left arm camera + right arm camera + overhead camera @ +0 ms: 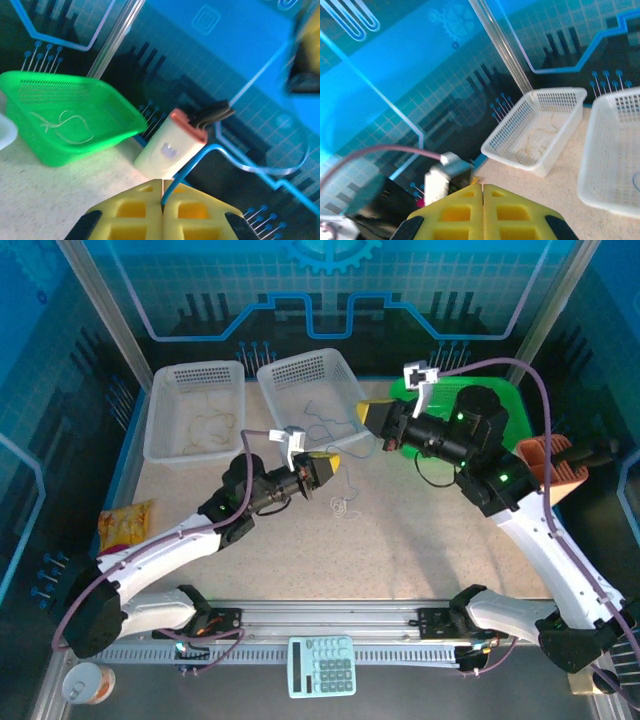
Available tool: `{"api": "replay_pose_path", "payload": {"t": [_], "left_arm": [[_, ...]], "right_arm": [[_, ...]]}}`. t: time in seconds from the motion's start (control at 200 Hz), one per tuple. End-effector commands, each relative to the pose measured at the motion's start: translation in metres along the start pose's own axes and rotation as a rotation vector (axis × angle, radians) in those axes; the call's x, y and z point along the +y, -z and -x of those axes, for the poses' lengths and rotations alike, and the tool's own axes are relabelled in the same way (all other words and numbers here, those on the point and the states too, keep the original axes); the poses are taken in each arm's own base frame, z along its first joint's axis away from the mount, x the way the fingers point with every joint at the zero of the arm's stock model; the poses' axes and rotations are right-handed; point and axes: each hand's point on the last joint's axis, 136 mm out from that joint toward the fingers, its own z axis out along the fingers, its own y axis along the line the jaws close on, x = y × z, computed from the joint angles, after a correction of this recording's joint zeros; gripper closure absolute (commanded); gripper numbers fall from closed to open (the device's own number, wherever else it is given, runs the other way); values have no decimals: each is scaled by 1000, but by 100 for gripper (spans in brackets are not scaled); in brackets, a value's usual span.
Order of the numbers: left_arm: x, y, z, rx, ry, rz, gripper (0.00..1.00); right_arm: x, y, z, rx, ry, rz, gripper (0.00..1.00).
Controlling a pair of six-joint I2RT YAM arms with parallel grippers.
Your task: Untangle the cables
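The left gripper (162,195) hangs over the table (420,540) with its yellow fingers pressed together. A thin blue cable (176,179) seems to be nipped in the seam between them, though it blurs into the wall behind. The right gripper (482,187) is closed on the same blue cable. A whitish cable (345,507) lies on the table near the left gripper, and a tan cable (205,427) sits in the left white basket (160,410)

The top camera looks down from high behind the arms over the whole table (420,540). The camera on the left gripper (162,182) sits low and faces far right toward the green basket (120,112). The one on the right gripper (482,186) faces far left toward the white baskets (535,135). The top view shares all these baskets.
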Motion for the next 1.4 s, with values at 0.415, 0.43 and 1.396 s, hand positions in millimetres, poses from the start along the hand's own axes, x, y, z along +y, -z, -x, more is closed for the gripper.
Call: {"api": "replay_pose_path", "payload": {"t": [0.415,0.43,1.396], "left_arm": [[-16,3,85,-257,251,-211,100],[-16,4,86,-258,246,-206,100],[-58,8,147,-280,139,-205,100]], "right_arm": [[-94,-7,-97,161,-39,-250,100],[-96,-6,-99,164,-40,-257,100],[-151,29,-181,232,-99,-336,22]]}}
